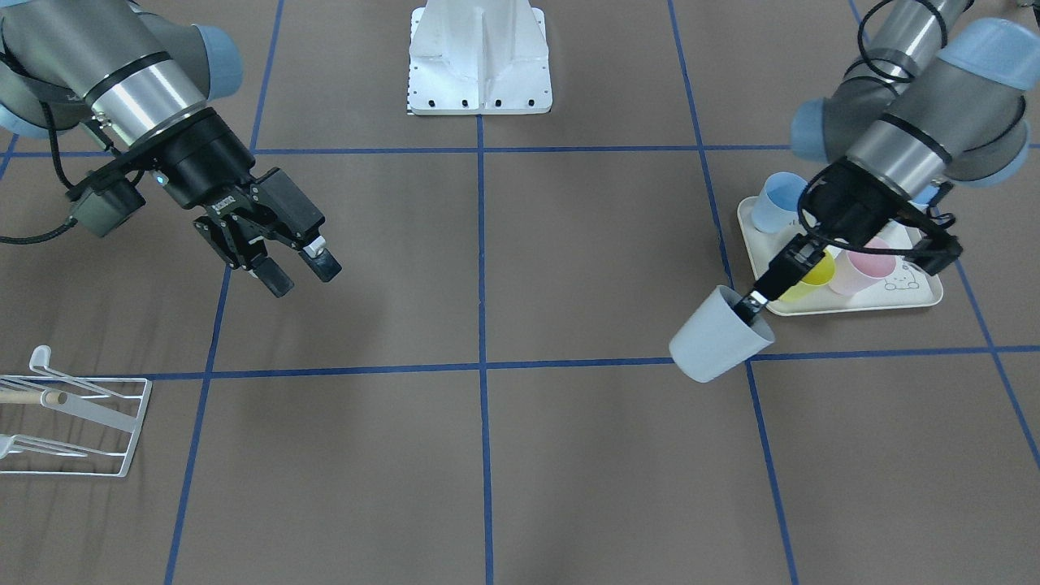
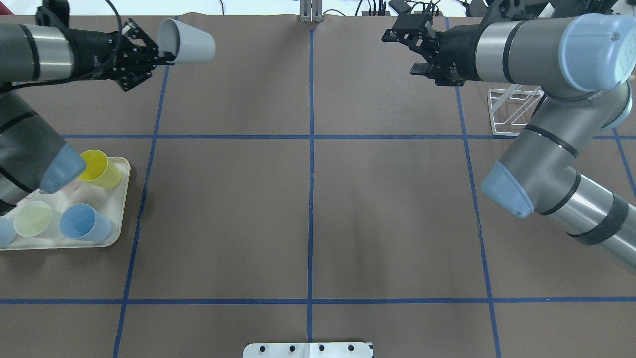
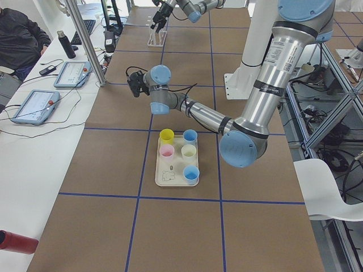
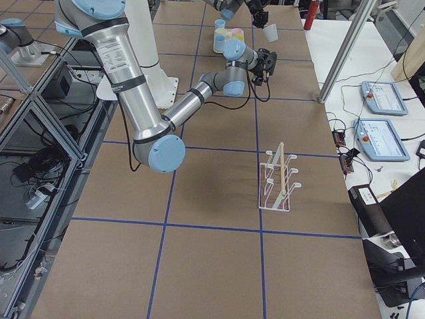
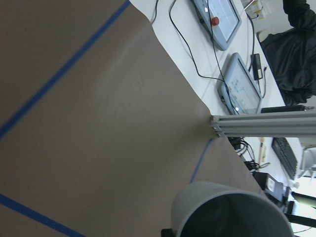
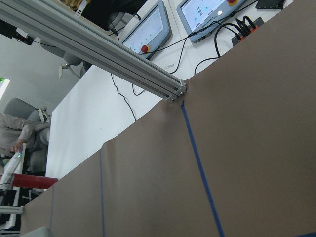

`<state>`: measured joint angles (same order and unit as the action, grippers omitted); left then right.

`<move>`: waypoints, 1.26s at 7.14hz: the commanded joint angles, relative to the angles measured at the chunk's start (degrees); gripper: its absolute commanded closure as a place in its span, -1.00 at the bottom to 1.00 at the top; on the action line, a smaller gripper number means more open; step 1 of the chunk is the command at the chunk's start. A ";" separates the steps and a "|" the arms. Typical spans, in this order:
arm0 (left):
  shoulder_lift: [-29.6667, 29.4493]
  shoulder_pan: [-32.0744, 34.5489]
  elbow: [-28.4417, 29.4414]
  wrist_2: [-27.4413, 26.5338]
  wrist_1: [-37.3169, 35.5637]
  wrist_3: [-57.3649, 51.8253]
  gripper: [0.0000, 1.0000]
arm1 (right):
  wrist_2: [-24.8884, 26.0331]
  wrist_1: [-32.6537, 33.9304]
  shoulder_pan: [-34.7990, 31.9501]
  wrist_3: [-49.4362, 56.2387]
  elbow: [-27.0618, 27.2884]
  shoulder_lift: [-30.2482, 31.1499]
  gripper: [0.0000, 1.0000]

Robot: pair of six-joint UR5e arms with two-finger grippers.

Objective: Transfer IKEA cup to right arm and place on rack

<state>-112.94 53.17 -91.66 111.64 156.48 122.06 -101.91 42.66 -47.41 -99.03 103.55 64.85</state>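
Cup (image 1: 719, 335) hangs above the table at the robot's left, just off the corner of the tray (image 1: 910, 288), tipped on its side with the mouth toward the left gripper (image 1: 756, 302) and the base pointing toward the middle. That claw pinches the rim, one finger inside the mouth and one outside. The right gripper (image 1: 299, 270) hovers well apart on the right side, fingers spread wide and nothing between them. The rack (image 4: 279, 176) stands at the far right. The cup looks like light, stiff plastic with smooth tapered walls, so it is probably not fragile but may be slippery; a rim pinch like this could let it swing. For the hand-over, the right claw would likely do best to take the body across its middle or nearer the base, clear of the left fingers, squeezing gently so the taper does not slide it out.
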 commanded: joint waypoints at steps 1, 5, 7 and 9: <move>-8.31 -9.36 0.42 -12.09 4.26 14.55 1.00 | 9.14 -7.30 5.54 -6.78 -0.45 -0.77 -0.99; -10.73 -13.18 7.68 -23.81 25.90 30.13 1.00 | 14.63 -9.70 7.86 -16.44 -0.55 -5.60 -0.99; -11.42 -13.36 10.17 -25.31 29.32 32.60 1.00 | 14.81 -9.70 7.94 -16.81 -0.63 -5.78 -0.99; -13.79 -15.81 10.27 -26.81 29.76 33.06 1.00 | 16.82 -9.70 9.08 -16.81 -0.72 -6.22 -1.00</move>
<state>-125.58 38.66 -81.56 85.97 185.64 154.66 -86.43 32.96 -39.05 -115.78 102.88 58.79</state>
